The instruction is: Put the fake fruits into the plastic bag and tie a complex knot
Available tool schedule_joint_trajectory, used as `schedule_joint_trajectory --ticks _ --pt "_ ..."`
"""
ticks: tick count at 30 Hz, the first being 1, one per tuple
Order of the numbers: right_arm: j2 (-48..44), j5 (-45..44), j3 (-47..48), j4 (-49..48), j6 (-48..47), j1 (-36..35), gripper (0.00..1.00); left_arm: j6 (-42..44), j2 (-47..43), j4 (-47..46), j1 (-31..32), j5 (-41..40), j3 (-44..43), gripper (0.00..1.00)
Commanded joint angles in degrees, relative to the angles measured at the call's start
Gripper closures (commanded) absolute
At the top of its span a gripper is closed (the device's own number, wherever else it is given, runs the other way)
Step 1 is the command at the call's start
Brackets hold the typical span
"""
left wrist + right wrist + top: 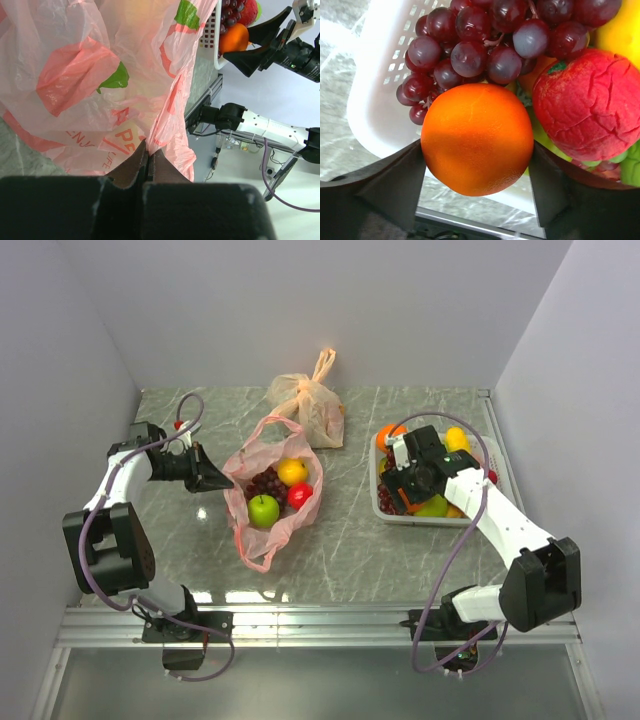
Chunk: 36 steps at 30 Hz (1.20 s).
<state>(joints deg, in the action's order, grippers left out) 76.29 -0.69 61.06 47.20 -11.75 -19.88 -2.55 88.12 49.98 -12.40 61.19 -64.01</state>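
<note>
Two claws in frame: what has each got? asks the picture desk.

Me: My left claw (pixel 147 151) is pressed together on a fold of the pink bag (pixel 275 525), pinching the thin plastic at the bag's left rim. My right claw (pixel 477 146) is at the white basket (pixel 381 504) on the right of the table (pixel 400 560), one finger against each side of an orange (pixel 477 131).

Desk: Where is that orange, exactly?

Me: At the basket's rim. A bunch of dark grapes (pixel 470 50) lies just behind it, and a wrinkled red fruit (pixel 590 105) is close on its right. My wrist view cannot tell me whether the orange is resting on anything.

Desk: And the bag?

Me: It lies on the stone-patterned table between my two arms, mouth open to the overhead camera. Inside are a green apple (pixel 263 510), a yellow-orange fruit (pixel 292 471), a small red fruit (pixel 300 494) and a second grape bunch (pixel 263 483), all touching or nearly so. One loop handle (pixel 276 424) lies at the far end and the other (pixel 255 560) at the near end, both as open loops.

Desk: Anything behind it?

Me: A paler bag (pixel 312 408), with its handles tied and standing up, near the back wall.
</note>
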Motion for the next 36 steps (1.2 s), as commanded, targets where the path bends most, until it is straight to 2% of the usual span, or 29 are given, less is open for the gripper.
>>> schedule_joint_trajectory --ticks 1,6,9,14,19,23,29,36 --pt "-0.79 -0.10 3.96 0.43 0.76 -0.16 0.32 0.88 0.21 -0.58 0.19 0.86 -2.09 1.00" --pt "-2.55 5.07 11.79 2.81 1.29 -0.16 0.48 1.05 0.39 -0.32 0.10 1.12 -2.08 1.00" --pt "-1.33 11.29 19.86 3.60 1.64 -0.94 0.53 1.14 0.39 0.03 0.10 1.21 -2.78 0.99" --pt "2.27 18.34 26.29 -2.37 4.62 -5.60 0.56 0.18 0.48 0.30 0.19 2.00 -5.42 1.00" --pt "11.06 19.23 33.06 -8.69 6.47 -16.30 0.59 -1.50 0.48 -0.41 0.19 3.23 -8.32 1.00" --pt "18.53 20.90 37.55 -11.78 8.14 -21.85 0.60 -1.32 1.88 0.56 0.10 7.00 -10.43 1.00" --pt "31.96 19.94 44.58 -14.15 9.72 -26.44 0.66 -0.71 2.85 0.74 0.01 8.95 -10.35 1.00" --pt "42.00 17.76 50.21 -19.67 14.82 -28.90 0.67 -0.09 4.52 0.30 0.01 10.18 -9.82 0.99"
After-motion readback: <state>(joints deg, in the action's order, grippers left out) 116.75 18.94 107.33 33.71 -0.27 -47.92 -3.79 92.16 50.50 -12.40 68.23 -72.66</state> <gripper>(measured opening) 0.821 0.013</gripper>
